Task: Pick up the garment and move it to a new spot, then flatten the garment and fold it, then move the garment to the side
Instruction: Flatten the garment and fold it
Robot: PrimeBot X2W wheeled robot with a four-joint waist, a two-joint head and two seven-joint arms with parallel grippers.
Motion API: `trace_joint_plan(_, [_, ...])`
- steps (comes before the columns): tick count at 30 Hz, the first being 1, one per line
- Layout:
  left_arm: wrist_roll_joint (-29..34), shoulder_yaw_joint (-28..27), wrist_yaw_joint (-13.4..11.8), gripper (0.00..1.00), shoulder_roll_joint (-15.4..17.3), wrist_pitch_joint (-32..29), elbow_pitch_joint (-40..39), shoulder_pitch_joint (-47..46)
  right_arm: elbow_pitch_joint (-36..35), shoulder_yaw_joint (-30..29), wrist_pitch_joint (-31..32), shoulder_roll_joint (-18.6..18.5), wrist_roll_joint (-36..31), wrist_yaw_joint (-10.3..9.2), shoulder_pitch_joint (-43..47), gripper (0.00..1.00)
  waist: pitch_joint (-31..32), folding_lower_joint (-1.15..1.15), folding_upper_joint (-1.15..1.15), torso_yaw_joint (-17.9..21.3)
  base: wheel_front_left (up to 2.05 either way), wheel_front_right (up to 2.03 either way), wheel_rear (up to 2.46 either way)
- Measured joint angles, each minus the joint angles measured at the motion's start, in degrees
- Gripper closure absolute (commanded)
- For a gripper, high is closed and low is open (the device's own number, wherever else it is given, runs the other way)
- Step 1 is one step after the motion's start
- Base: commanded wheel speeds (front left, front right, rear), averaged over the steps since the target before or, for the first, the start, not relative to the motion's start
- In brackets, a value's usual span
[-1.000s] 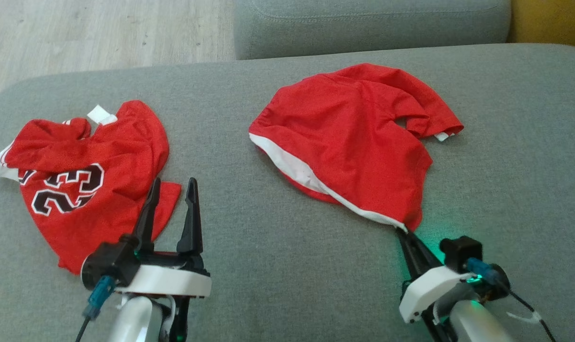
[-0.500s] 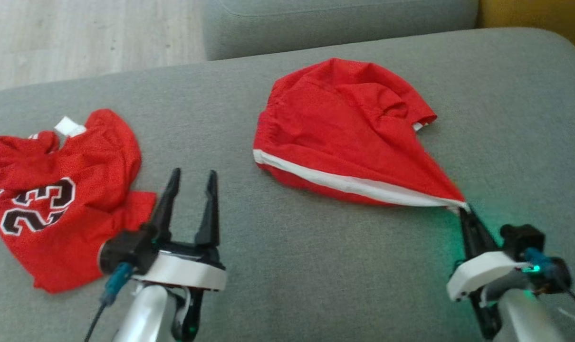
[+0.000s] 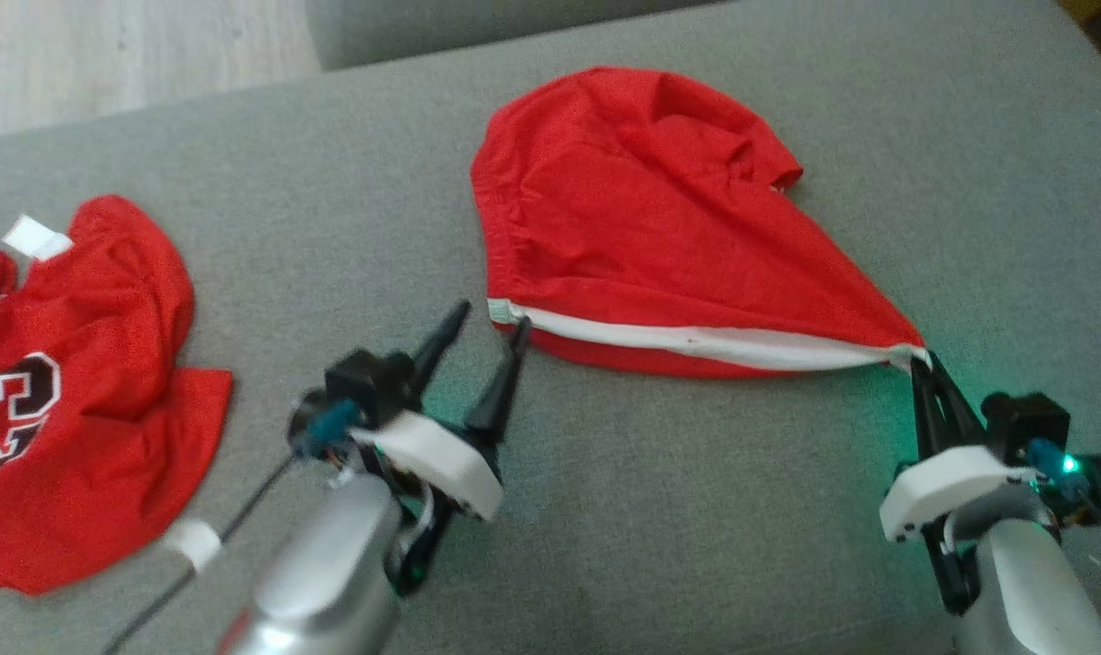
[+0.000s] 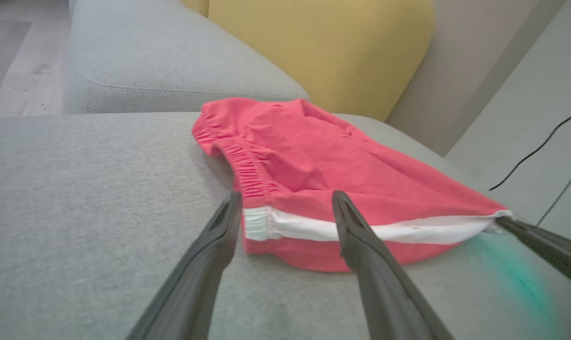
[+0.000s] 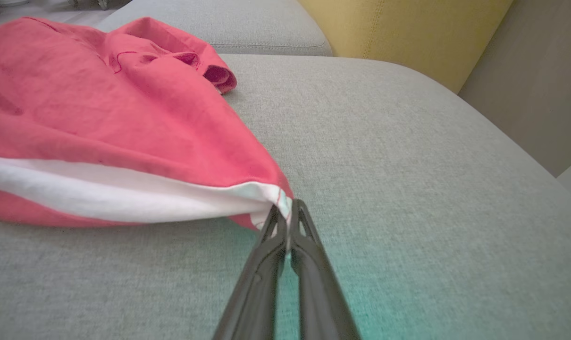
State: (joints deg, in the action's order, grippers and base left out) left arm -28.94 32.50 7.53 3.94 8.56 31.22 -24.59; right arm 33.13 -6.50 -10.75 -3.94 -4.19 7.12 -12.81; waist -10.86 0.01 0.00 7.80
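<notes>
The garment is a pair of red shorts with a white side stripe, lying on the grey sofa seat. My right gripper is shut on its near right corner, pulling the stripe taut. My left gripper stands open at the garment's near left corner, by the elastic waistband. In the left wrist view the open fingers flank the striped corner, and the garment spreads beyond them.
A red jersey with a black and white number lies crumpled at the left of the seat. A second grey cushion and a yellow one stand behind. Wooden floor shows at the far left.
My right gripper has dragged the garment's corner to the right, stretching it out. My left arm has swung right from beside the jersey to the garment's left corner. The camera has turned too.
</notes>
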Motion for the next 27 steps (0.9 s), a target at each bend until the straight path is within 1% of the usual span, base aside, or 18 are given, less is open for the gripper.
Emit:
trace_joint_plan(2, [-0.52, 0.48, 0.04, 0.00, 0.86, -0.55, 2.96, -2.98, -0.33, 0.19, -0.02, 0.27, 0.00, 0.00, -0.99, 1.00, -1.27, 0.01, 0.00, 0.47, 0.00, 0.00, 0.00])
trace_joint_plan(7, [-2.80, 1.42, 0.04, 0.00, 0.97, -0.84, 7.95, -7.36, -1.25, 0.87, -0.37, 0.58, 0.19, 0.00, -2.86, 1.00, -4.03, 0.01, 0.00, 1.49, 0.00, 0.00, 0.00])
trace_joint_plan(13, [-6.24, 6.42, 0.04, 0.00, 0.96, 0.18, 9.66, -9.80, -1.54, 0.96, -0.66, 0.81, 0.26, 0.00, -3.41, 1.00, -5.88, 0.00, 0.00, 2.10, 0.00, 0.00, 0.00])
trace_joint_plan(21, [-11.11, 11.23, 0.04, 0.00, 1.65, 2.26, 10.54, -11.26, -1.19, 0.93, -0.93, 0.97, 0.25, 0.00, -4.09, 1.00, -5.93, 0.00, 0.00, 2.05, 0.00, 0.00, 0.00])
trace_joint_plan(22, [-11.59, 11.71, 0.04, 0.11, 1.85, 2.59, 10.62, -11.41, -1.04, 0.88, -0.93, 0.97, 0.25, 0.00, -4.21, 1.00, -5.88, 0.00, 0.00, 2.01, 0.00, 0.00, 0.00])
trace_joint_plan(24, [-12.50, 12.50, 0.04, 0.98, 2.27, 2.87, 10.71, -11.64, -0.81, 0.73, -0.93, 0.98, 0.24, 0.00, -4.25, 1.00, -5.78, 0.00, 0.00, 1.92, 0.00, 0.00, 0.00])
trace_joint_plan(25, [-12.99, 13.00, 0.04, 1.00, 2.46, 2.98, 10.85, -11.71, -0.71, 0.68, -0.93, 0.99, 0.23, 0.00, -4.25, 1.00, -5.70, 0.00, 0.00, 1.90, 0.00, 0.00, 0.00])
trace_joint_plan(27, [-14.04, 13.50, 0.04, 1.00, 2.69, 3.49, 11.34, -11.76, -0.47, 0.68, -0.94, 1.01, 0.21, 0.00, -4.26, 1.00, -5.38, 0.00, 0.00, 1.89, 0.00, 0.00, 0.00])
